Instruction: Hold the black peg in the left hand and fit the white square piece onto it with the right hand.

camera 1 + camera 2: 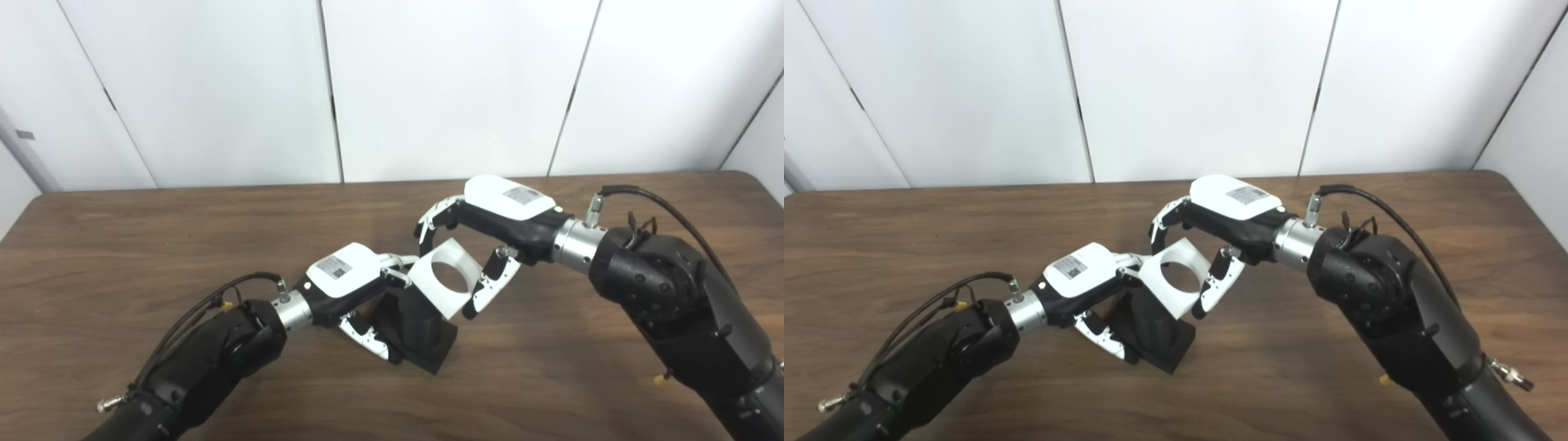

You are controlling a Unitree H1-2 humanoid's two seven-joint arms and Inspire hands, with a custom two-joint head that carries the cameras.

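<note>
Left hand (352, 288) is clamped on the black peg (419, 327), tilted up and right. Right hand (484, 245) pinches the white square piece (446, 277) at the peg's upper end, hole facing the cameras; whether it is seated cannot be told.

Bright, even overhead light, soft shadows on the table (122, 245), slightly soft focus throughout.

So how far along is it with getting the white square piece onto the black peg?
Both pickups look done: the left hand grips the black peg, tilted, its base near the table, and the right hand holds the white square piece. In hand: the piece sits at the peg's top. Left: wood shows through its round hole, so it isn't seated yet.
</note>
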